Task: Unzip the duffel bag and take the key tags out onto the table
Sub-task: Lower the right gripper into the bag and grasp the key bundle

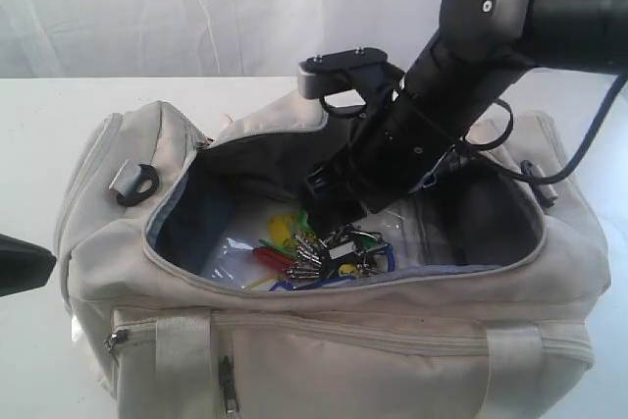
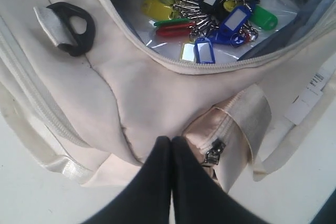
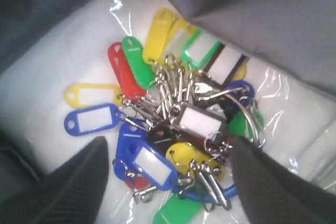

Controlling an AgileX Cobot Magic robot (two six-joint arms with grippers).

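Note:
The cream duffel bag [image 1: 324, 350] lies unzipped on the white table [image 1: 39, 144], its dark lining showing. A bunch of key tags [image 1: 319, 252] in green, blue, yellow and red rests on clear plastic at the bag's bottom. My right gripper [image 3: 168, 156] reaches down into the opening and is open, its fingers [image 3: 79, 182] standing on either side of the key tags [image 3: 173, 129], just above them. My left gripper [image 2: 171, 145] is shut with nothing in it, at the bag's outer wall near a side-pocket zipper pull [image 2: 214, 153]. The key tags [image 2: 210, 9] show past the rim.
A black plastic strap ring [image 1: 135, 183] sits on the bag's left end. A front pocket zipper pull [image 1: 229, 394] hangs low. A white label [image 2: 310, 95] is attached to the bag. The right arm [image 1: 461, 76] fills the right half of the opening. A white curtain hangs behind.

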